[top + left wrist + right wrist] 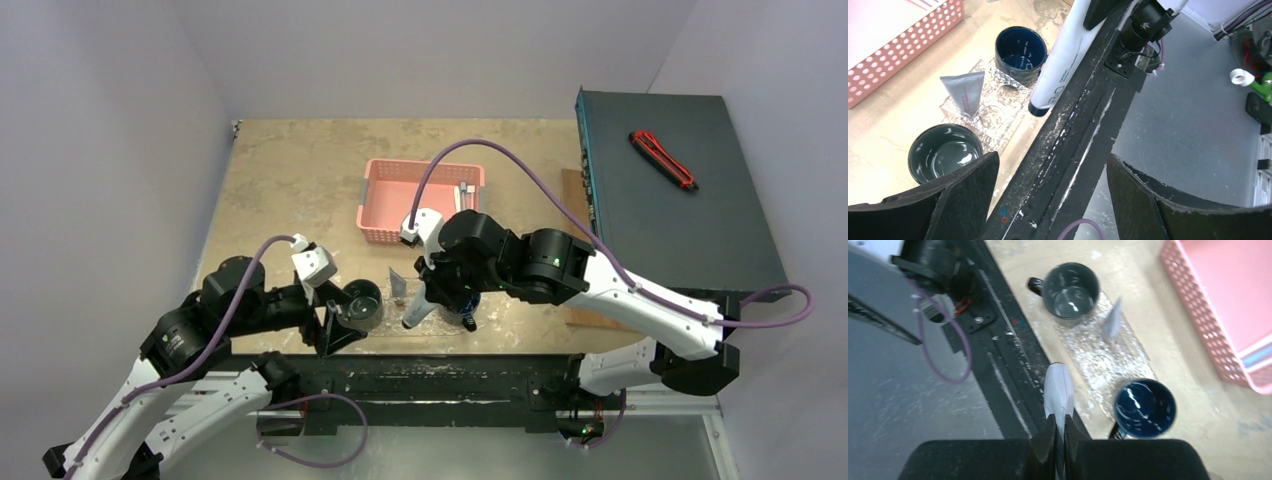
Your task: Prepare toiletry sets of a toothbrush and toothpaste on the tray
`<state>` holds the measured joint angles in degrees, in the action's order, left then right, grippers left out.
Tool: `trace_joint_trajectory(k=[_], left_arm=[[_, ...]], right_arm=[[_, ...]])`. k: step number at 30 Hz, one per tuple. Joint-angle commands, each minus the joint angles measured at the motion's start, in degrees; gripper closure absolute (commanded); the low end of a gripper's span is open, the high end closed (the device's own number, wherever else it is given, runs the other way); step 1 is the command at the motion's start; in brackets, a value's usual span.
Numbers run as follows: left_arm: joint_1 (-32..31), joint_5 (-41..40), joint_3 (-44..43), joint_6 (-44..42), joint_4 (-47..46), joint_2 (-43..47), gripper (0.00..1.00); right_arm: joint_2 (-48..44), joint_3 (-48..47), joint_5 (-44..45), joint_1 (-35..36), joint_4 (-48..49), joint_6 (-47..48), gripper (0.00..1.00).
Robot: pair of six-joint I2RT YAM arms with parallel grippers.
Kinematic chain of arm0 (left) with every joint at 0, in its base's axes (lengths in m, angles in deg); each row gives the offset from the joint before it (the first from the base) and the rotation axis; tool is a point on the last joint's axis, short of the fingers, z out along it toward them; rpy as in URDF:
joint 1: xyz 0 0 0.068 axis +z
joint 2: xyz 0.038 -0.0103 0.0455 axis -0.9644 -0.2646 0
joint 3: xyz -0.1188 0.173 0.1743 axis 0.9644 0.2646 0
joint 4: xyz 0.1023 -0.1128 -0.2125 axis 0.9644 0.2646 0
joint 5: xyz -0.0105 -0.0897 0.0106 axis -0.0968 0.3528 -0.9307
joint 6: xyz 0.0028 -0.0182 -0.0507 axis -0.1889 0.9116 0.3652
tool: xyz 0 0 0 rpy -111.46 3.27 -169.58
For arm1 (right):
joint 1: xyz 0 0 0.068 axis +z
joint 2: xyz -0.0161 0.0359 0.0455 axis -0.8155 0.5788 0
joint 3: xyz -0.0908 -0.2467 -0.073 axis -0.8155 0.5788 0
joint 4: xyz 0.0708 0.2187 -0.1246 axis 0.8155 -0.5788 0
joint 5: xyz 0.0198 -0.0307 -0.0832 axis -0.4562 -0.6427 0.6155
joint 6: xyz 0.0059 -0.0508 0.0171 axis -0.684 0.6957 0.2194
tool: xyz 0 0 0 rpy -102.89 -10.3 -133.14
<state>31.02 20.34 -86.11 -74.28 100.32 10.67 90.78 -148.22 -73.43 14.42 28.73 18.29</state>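
Gripping white toothpaste tube [1058, 390] in right end effector [1058, 427] near tray [1098, 357]; holding left end effector [1052, 162] spread wide, empty.

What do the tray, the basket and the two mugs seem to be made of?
Tray: probably clear plastic, since the table shows through it and its embossed surface glitters.
Basket: likely pink plastic with a matte look; its walls are pierced with even rows of holes.
Grey mug and blue mug: probably glazed ceramic, as their insides give sharp bright reflections.
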Motion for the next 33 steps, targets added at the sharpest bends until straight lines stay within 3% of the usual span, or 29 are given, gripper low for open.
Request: trace_joint_trajectory(k=[1,6,9,21,33], left_arm=[[-0.06,-3.54,1.22,-0.38,-3.32,1.00,0.21],[0.04,-6.33,2.10,0.13,-3.86,1.38,0.12],[0.20,-7.89,2.71,0.52,-4.15,1.45,0.00],[5.38,-14.20,4.07,2.57,-4.41,4.30,0.00],[8.33,-14.42,4.98,2.89,-4.43,5.85,0.00]], right_arm=[[1.78,-4.53,9.25,0.12,-3.80,-2.05,1.00],[5.61,-7.40,13.15,-0.45,-5.53,-2.90,1.00],[7.75,-8.62,14.12,-0.91,-5.89,-3.00,1.00],[13.96,-11.43,16.22,-3.01,-4.42,-2.40,1.00],[16.98,-12.04,15.80,-4.46,-2.85,-2.17,1.00]])
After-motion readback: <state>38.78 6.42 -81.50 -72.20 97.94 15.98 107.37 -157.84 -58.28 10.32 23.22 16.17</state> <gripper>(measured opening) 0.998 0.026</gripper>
